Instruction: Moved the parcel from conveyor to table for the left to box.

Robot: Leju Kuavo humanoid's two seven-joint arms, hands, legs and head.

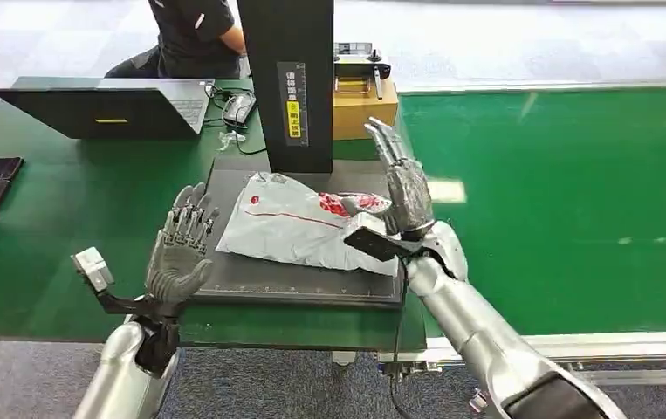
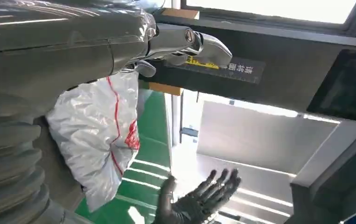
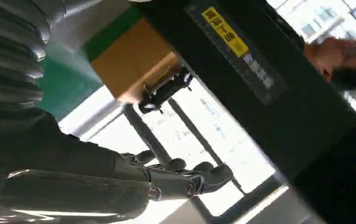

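Parcel down on the black plate, both hands off it

Parcel flat on black plate, near its right edge, under the dark column. Right hand spread beside it, left hand spread near the plate's left edge; neither holding. Best lifted by the left with fingers under the soft bag. Green table: laptop, cardboard box; conveyor rightward; seated person behind.
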